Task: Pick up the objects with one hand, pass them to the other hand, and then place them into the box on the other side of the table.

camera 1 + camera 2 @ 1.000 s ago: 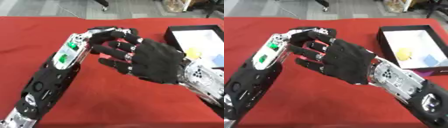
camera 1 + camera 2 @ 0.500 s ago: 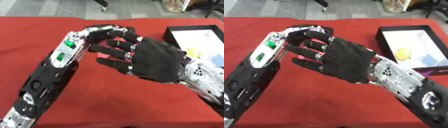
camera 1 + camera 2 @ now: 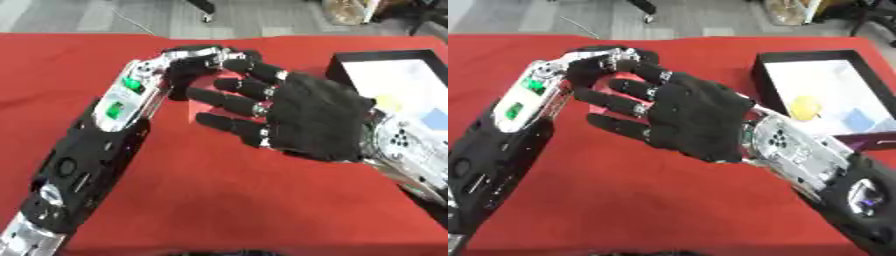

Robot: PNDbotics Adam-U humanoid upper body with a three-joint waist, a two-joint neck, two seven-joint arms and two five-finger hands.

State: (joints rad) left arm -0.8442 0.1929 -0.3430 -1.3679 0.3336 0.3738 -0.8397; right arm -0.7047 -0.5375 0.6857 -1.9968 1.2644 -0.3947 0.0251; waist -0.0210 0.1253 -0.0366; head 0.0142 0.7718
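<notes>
- Right hand fingers, outstretched, still lie across the red block that the left hand curls round, mid-desk.
- Handover underway; box at right edge waits.

No readable text, labels, numbers or signs anywhere in view.
</notes>
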